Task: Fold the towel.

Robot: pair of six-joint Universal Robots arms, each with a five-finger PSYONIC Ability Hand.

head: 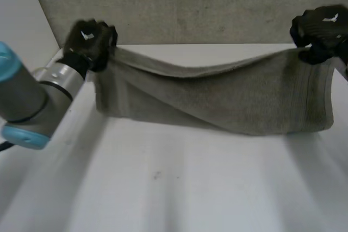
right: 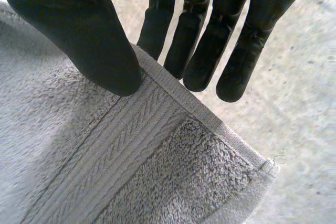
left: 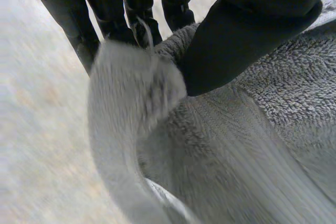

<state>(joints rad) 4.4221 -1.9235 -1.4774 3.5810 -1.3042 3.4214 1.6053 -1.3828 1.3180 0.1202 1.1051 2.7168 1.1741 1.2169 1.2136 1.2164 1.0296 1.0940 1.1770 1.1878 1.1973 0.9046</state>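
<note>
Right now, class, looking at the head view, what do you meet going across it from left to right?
Grey robot arm with light-blue cap → black left hand → grey terry towel → black right hand.

The white table point(head: 179, 188) runs from the near edge of the head view to a far edge that meets a grey, speckled back panel point(head: 190, 4). Its far left corner sits just beside the left arm. A few small dark specks lie on the near middle of the surface. A grey towel point(head: 244, 99) hangs across the far part of the table, from left to right. Whether its lower edge rests on the tabletop cannot be told.
</note>
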